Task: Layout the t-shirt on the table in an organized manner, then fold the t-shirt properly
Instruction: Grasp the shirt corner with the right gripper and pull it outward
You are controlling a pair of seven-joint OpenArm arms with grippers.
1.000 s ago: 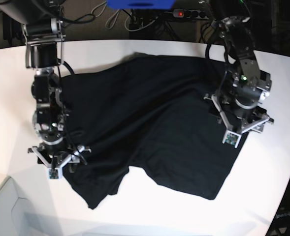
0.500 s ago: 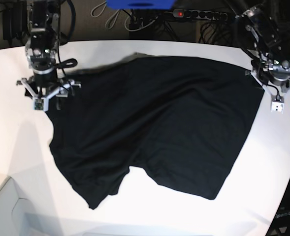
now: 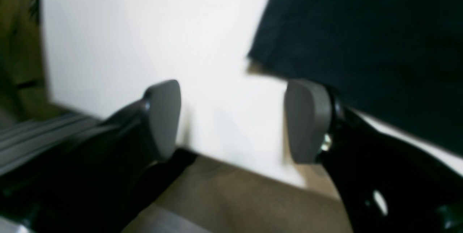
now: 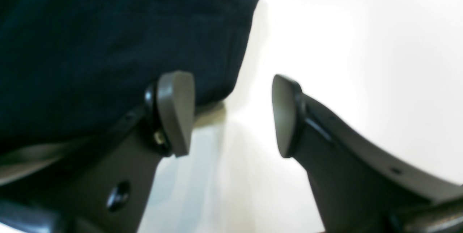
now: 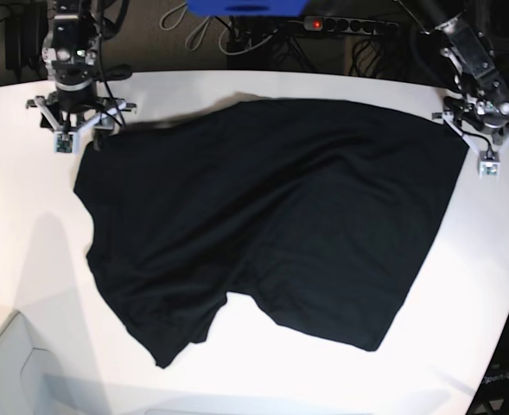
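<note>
Left wrist view: the left pincer stands with its pads well apart and nothing between them, hanging over the counter near its edge. A corner of the t-shirt lies flat just beyond the right-hand pad, apart from it as far as the blur lets me tell.

Right wrist view: the right pincer is likewise spread and empty. The black t-shirt fills the upper left, its hemmed corner ending just above the gap, with bare counter to the right.

Base view: the t-shirt lies spread across the middle of the counter, plain black side up, with soft ridges running through it and one sleeve rumpled at the near edge. The right pincer sits by the far corner on this view's left, the left pincer by the far corner on the right.

The cloth is light, limp and prone to drag and bunch, so I judge it best pinched at hems and corners, both sides at once.

Compared with half a second ago, both arms have drawn further back toward the far edge, and the cloth's far left corner now lies stretched out wider.
</note>
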